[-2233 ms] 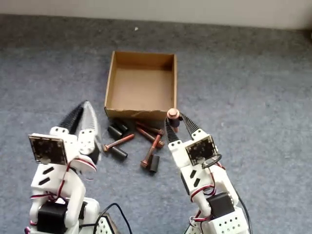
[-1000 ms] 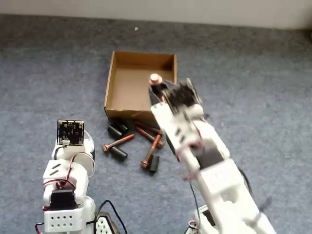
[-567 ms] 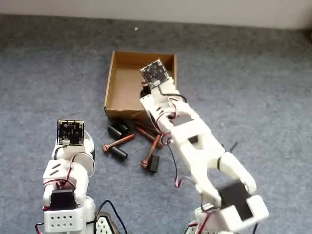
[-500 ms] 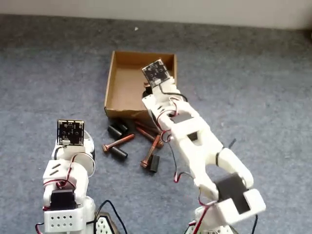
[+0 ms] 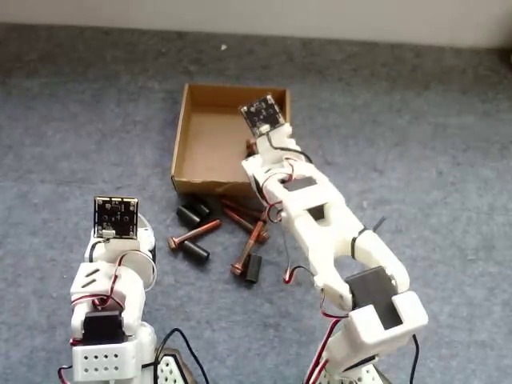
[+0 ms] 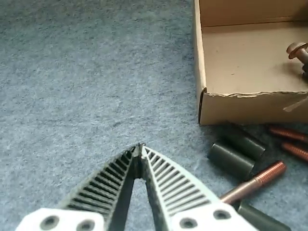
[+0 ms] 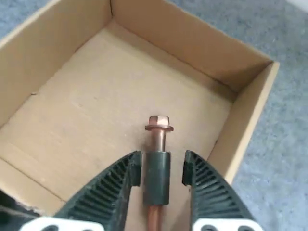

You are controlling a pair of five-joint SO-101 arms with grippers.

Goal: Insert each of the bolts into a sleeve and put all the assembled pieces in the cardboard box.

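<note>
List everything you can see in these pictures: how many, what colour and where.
cardboard box: one, brown, on the carpet ahead of both arms.
assembled piece: one, copper bolt in a black sleeve, inside the box.
loose bolts: four that I can count, copper, on the carpet by the box's near wall, some partly under an arm.
loose sleeves: four, black, among the bolts.
carpet: one, grey-blue, under everything.
right pincer: one, black fingers on a white arm, open, either side of the assembled piece in the box.
left pincer: one, black fingers, shut, above bare carpet short of the box.
</note>
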